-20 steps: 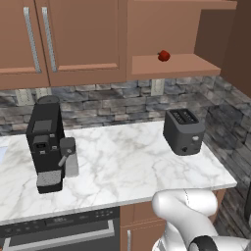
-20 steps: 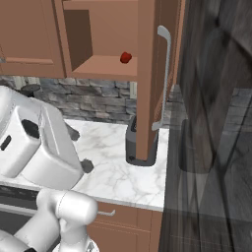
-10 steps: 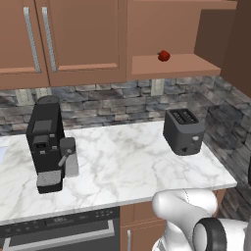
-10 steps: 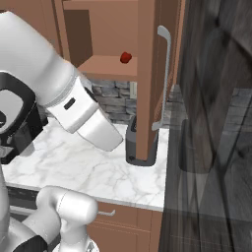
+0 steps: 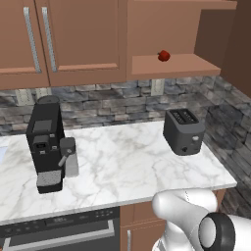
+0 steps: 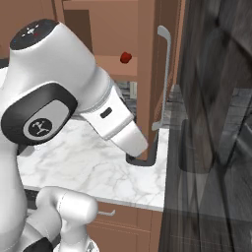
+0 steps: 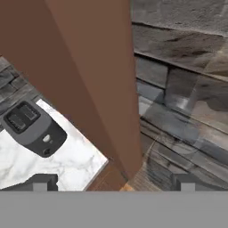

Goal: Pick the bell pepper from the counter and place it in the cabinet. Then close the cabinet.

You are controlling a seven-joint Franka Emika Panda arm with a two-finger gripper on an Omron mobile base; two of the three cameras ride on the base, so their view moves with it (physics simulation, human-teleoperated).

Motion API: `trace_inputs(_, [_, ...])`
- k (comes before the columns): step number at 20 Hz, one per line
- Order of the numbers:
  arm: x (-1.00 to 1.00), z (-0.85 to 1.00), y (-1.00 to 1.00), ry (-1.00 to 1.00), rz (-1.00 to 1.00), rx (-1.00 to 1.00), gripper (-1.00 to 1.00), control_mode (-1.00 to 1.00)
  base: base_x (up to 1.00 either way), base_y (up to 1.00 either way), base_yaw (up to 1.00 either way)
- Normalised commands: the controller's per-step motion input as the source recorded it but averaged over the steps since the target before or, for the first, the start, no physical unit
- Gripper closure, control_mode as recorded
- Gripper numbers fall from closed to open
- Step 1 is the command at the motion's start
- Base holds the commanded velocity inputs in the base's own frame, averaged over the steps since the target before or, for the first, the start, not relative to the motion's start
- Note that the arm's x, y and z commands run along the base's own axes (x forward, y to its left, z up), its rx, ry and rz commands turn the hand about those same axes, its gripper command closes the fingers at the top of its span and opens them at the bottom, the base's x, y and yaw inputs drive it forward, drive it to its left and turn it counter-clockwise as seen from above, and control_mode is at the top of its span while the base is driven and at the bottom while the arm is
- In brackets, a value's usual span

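Bell pepper (image 5: 163, 56): small, round, glossy red, with a tiny green stem on top; it sits on the inner shelf of the cabinet (image 5: 171, 66), near the shelf's middle, well above the counter (image 5: 122, 166). From the right base view it shows as a red dot (image 6: 126, 57) just left of the open door's edge.
Cabinet door (image 6: 147, 74): reddish-brown panel swung open, seen edge-on in the right base view, with its silver bar handle (image 6: 165, 74) running vertically on the outer face. In the hand view the door (image 7: 89, 75) is a broad brown slab tilted across the frame.
Gripper (image 7: 111, 183): the two dark finger tips (image 7: 40, 181) stand spread wide at the bottom of the hand view, with nothing between them.
Toaster (image 5: 184, 131): dark grey, on the right part of the counter; also seen below the door in the hand view (image 7: 33, 129).
Coffee machine (image 5: 49, 144): black, on the left of the counter.
Hidden or cut off: the arm (image 6: 74, 108) covers the left of the right base view, hiding much of the counter; the door hides part of the toaster there.
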Motion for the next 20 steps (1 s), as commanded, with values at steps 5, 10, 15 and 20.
trace_inputs(5, [-0.43,-0.2,-0.49,0.0,0.0,0.0,-1.0,-1.0,0.0,0.0,0.0])
trace_inputs(10, [0.11,-0.31,-0.23,-0.01,0.01,0.01,-1.0,-1.0,0.0,0.0,0.0])
trace_inputs(15, [0.41,-0.33,-0.03,-0.17,0.07,0.04,-1.0,-1.0,0.0,0.0,0.0])
trace_inputs(20, [0.49,-0.15,0.0,-0.24,0.13,0.05,-1.0,-1.0,0.0,0.0,0.0])
